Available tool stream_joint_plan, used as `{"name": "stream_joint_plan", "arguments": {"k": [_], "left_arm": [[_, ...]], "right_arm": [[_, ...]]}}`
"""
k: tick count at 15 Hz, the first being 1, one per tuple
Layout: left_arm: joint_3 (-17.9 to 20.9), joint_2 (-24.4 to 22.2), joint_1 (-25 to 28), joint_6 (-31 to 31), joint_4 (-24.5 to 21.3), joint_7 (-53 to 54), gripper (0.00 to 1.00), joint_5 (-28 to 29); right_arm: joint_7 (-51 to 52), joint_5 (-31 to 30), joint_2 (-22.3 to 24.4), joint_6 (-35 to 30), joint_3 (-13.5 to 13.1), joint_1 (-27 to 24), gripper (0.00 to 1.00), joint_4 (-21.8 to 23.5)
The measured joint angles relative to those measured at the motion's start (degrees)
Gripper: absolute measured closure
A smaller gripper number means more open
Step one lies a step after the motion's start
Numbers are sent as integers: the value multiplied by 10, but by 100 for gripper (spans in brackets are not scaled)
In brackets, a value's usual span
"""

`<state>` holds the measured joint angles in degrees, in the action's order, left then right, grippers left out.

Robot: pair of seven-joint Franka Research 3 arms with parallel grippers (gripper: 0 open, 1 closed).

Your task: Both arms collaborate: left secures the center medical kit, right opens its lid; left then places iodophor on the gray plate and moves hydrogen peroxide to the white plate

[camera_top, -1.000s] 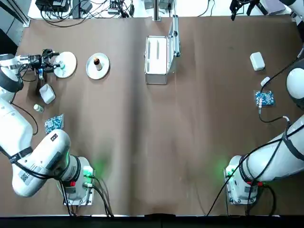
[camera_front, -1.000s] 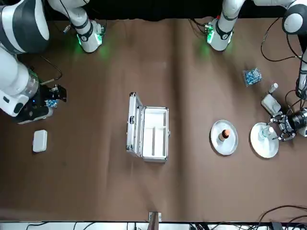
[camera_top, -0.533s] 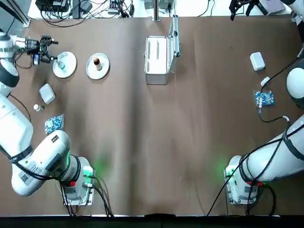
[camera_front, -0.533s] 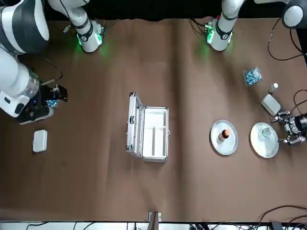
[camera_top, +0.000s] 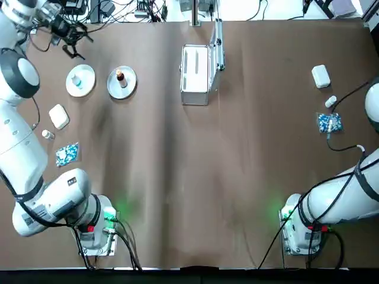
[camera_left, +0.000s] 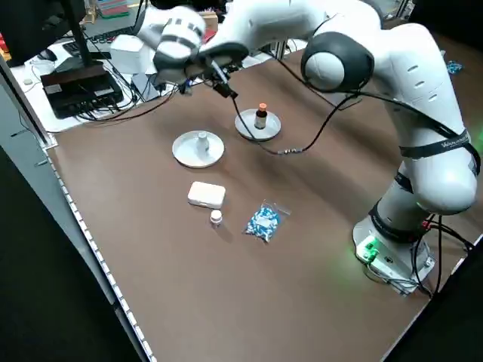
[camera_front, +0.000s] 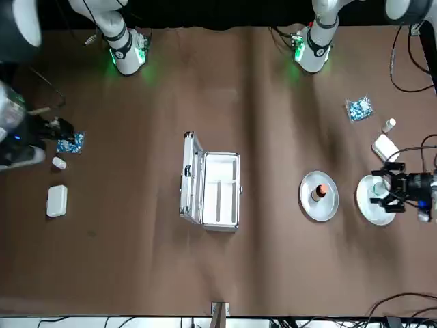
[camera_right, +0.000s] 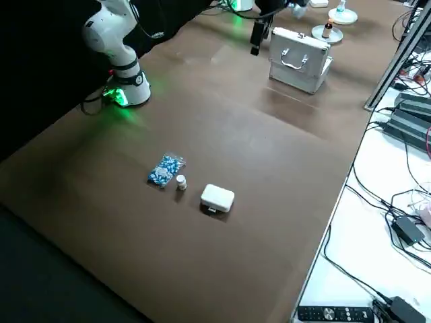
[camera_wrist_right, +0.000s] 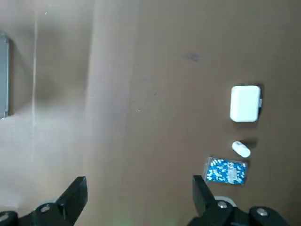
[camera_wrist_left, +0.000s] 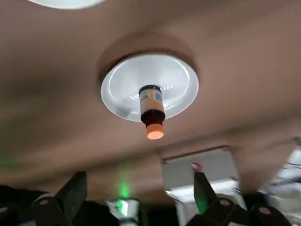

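The medical kit point(camera_top: 197, 74) stands with its lid up near the middle of the far side of the brown table point(camera_top: 189, 177), and I take it as the landmark. To the robot's left of the kit stands the gray plate point(camera_top: 122, 82) with the iodophor point(camera_top: 120, 76) upright on it. Farther from the kit on that side is the white plate point(camera_top: 80, 80), with the hydrogen peroxide point(camera_top: 77, 83) standing on it. Both bottles are probably light, hard and a little slippery, easy to tip; the body below the cap seems the best place to hold. The left gripper point(camera_top: 68, 35), beyond the white plate, is spread and empty. The right gripper point(camera_wrist_right: 136, 197), on the kit's other side, is spread and empty too. Past the table's far edge lie cables point(camera_top: 106, 12).
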<state>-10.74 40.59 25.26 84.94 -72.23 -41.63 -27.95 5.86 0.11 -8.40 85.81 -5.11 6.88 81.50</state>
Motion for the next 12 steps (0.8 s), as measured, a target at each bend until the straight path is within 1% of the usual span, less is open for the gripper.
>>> {"name": "stream_joint_plan", "arguments": {"k": [4, 8, 10, 12], "left_arm": [[0, -35, -92, 3, 1, -1, 0, 85], [-2, -71, -183, 3, 1, -1, 0, 177], [-3, -89, -218, 3, 1, -1, 0, 207], [-3, -106, -238, 3, 1, -1, 0, 224]], "right_arm": [[0, 0, 26, -15, -1, -13, 1, -1], [-1, 0, 34, -25, -1, -17, 1, 0], [-2, 0, 38, -29, -2, -18, 1, 0], [-4, 0, 42, -35, -2, -19, 1, 0]]}}
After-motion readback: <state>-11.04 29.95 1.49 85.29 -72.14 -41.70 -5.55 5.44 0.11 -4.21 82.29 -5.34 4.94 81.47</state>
